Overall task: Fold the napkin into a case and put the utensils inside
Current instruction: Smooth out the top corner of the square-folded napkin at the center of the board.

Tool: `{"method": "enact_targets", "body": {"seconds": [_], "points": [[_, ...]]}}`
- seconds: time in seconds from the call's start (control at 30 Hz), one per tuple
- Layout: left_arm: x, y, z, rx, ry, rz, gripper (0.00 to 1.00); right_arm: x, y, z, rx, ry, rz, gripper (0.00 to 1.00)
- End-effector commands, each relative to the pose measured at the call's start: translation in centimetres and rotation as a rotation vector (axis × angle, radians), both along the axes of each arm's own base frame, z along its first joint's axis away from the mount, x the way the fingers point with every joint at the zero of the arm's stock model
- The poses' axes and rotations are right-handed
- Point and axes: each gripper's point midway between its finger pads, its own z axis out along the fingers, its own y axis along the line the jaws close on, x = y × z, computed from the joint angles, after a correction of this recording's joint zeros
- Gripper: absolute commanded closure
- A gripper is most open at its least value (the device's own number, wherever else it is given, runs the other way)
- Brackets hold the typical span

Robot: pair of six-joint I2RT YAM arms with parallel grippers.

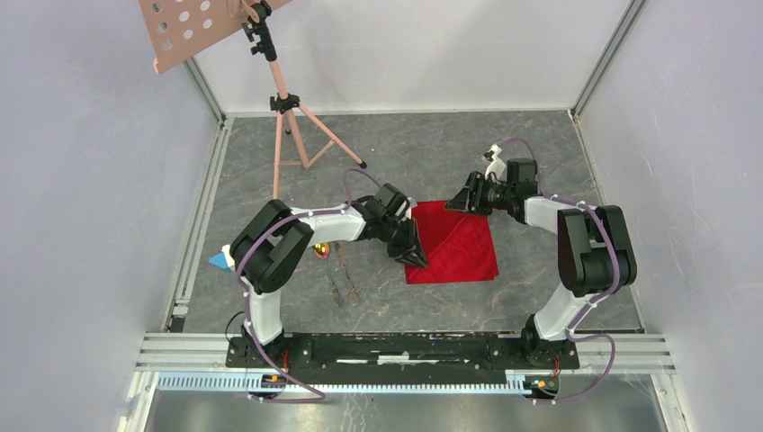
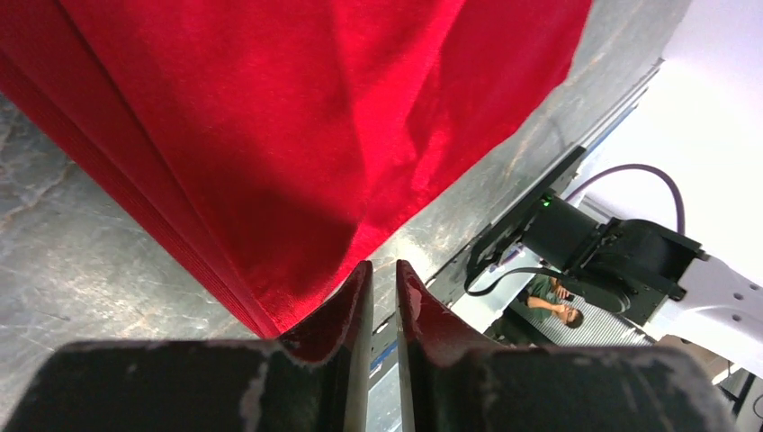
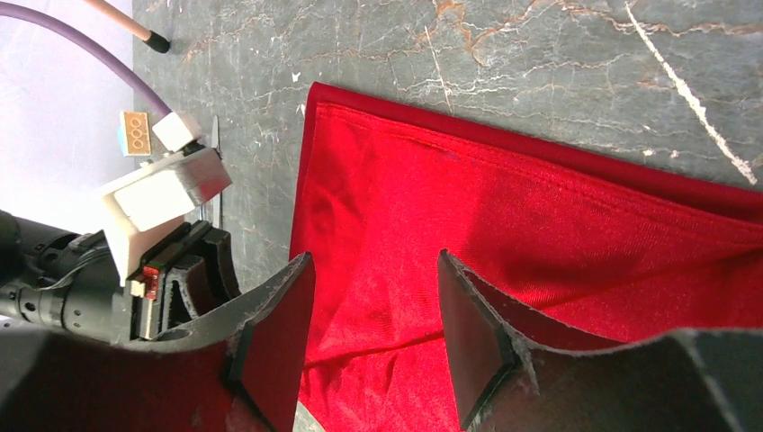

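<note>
Lying on grey marbled tabletop (image 1: 423, 144), red napkin (image 1: 459, 247), white walls (image 1: 90, 135), pink stand (image 1: 292, 126)

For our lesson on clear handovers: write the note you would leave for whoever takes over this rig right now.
Left gripper: jaws almost closed at the red napkin's left edge; cannot tell whether it pinches cloth.
Right gripper: open above the napkin's far edge, holding nothing.
Napkin: folded in layers, flat on the table, not yet a narrow case.
Utensils: on the table left of the napkin, beside the left arm.
Left to do: finish folding, put the utensils inside.
</note>
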Motion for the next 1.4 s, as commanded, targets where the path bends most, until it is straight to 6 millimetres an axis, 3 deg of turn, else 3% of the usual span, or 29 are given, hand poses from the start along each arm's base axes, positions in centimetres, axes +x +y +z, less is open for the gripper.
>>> {"method": "enact_targets", "body": {"seconds": [0.0,0.2,0.37,0.47,0.6,0.7,0.8,0.9,1.03,1.2,1.37], "points": [[0.6,-0.3,-0.5,-0.011,-0.052,-0.037,0.79,0.9,0.2,0.6,0.04,-0.08,0.056,0.41],[-0.7,1.3,-2.8,0.034,-0.024,-0.022,0.81,2.4,-1.6,-0.6,0.015,-0.081,0.002,0.41],[-1.2,2.1,-3.3,0.058,-0.028,-0.021,0.82,3.4,-1.5,-1.1,0.023,-0.08,0.006,0.39],[-1.2,2.1,-2.3,0.043,-0.042,-0.021,0.81,3.5,-1.2,0.2,0.03,-0.102,0.015,0.39],[-0.7,1.4,1.2,-0.012,-0.087,-0.026,0.77,2.8,-2.2,2.0,-0.071,-0.117,-0.002,0.36],[-0.3,1.1,4.0,-0.047,-0.133,-0.032,0.72,0.5,-2.9,1.8,-0.188,-0.086,-0.002,0.34],[0.2,1.2,6.2,-0.069,-0.175,-0.031,0.66,-3.3,-2.4,0.7,-0.286,-0.043,0.041,0.34],[0.9,1.8,7.5,-0.081,-0.205,-0.008,0.6,-7.2,-1.1,-0.1,-0.358,-0.026,0.109,0.35],[1.9,3.3,8.0,-0.085,-0.221,0.038,0.55,-11.3,-1.6,-1.5,-0.395,0.01,0.111,0.45],[2.7,5.5,7.9,-0.074,-0.227,0.092,0.51,-14.0,-3.6,-3.8,-0.477,0.061,0.102,0.5],[2.8,6.9,7.8,-0.073,-0.223,0.12,0.5,-13.5,-6.5,-5.3,-0.633,0.088,0.006,0.5]]}}
